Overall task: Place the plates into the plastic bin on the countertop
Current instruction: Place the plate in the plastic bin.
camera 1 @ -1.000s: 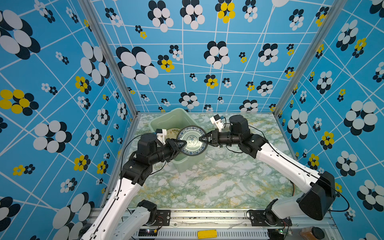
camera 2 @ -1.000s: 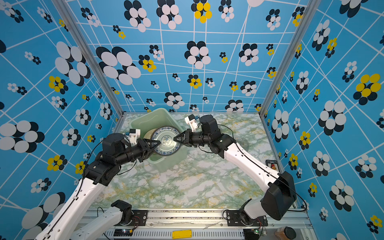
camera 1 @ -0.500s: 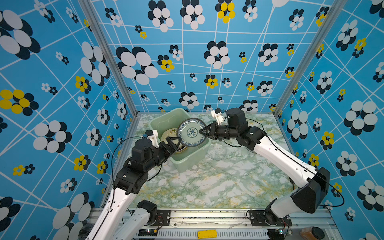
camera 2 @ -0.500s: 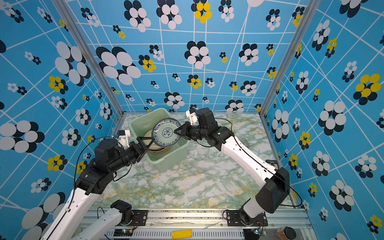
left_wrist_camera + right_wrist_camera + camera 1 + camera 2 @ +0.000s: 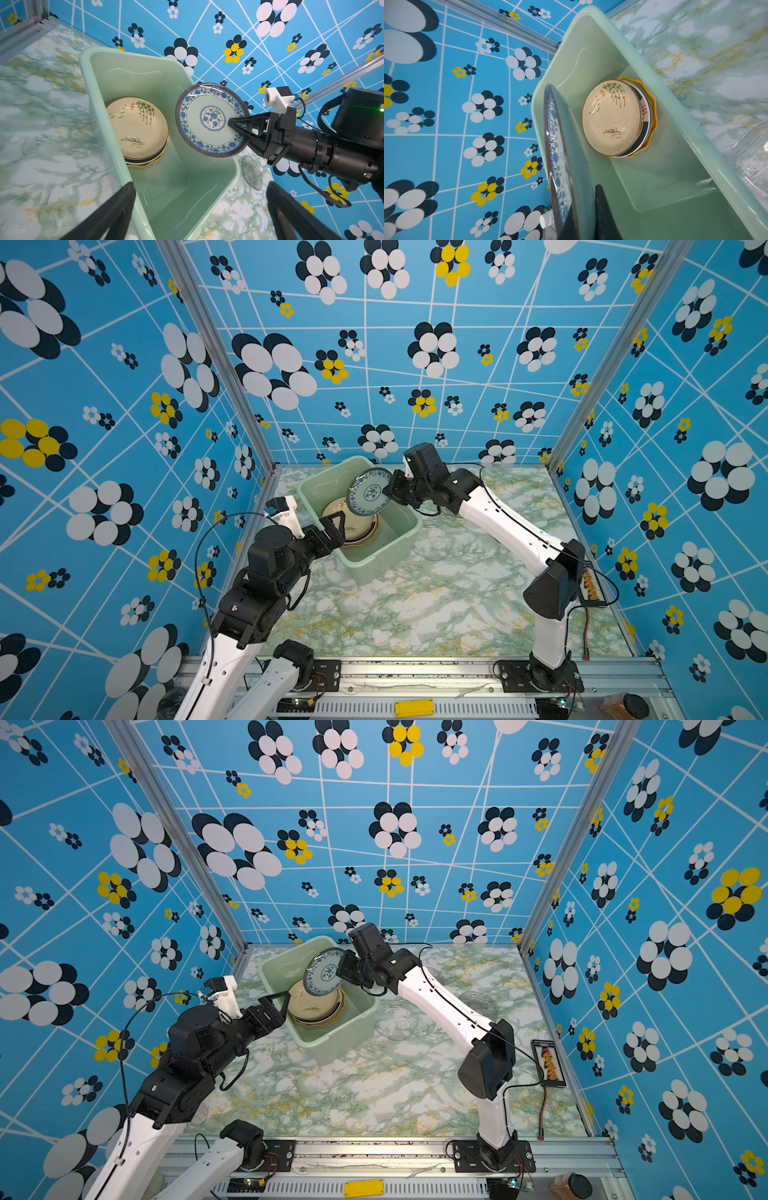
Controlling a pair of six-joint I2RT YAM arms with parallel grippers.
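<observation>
The mint-green plastic bin (image 5: 376,568) (image 5: 328,1042) stands at the back left of the marbled countertop (image 5: 415,605). Inside it lies a stack with a cream plate (image 5: 351,524) (image 5: 137,126) (image 5: 610,118) on top, over a white dark-rimmed plate and a yellow one. My right gripper (image 5: 390,489) (image 5: 341,969) (image 5: 234,124) (image 5: 583,212) is shut on the rim of a blue-green patterned plate (image 5: 369,492) (image 5: 324,972) (image 5: 207,120) (image 5: 560,145), which hangs tilted on edge above the bin. My left gripper (image 5: 336,526) (image 5: 282,1002) (image 5: 200,185) is open and empty at the bin's near-left rim.
A clear glass plate lies on the countertop just right of the bin, another (image 5: 478,1002) behind my right arm. Blue flowered walls close in the back and both sides. A small black board (image 5: 590,589) lies at the right edge.
My left gripper let go of the blue-green plate, opened wide and drew back to the bin's left rim. My right gripper carried the plate back over the bin.
</observation>
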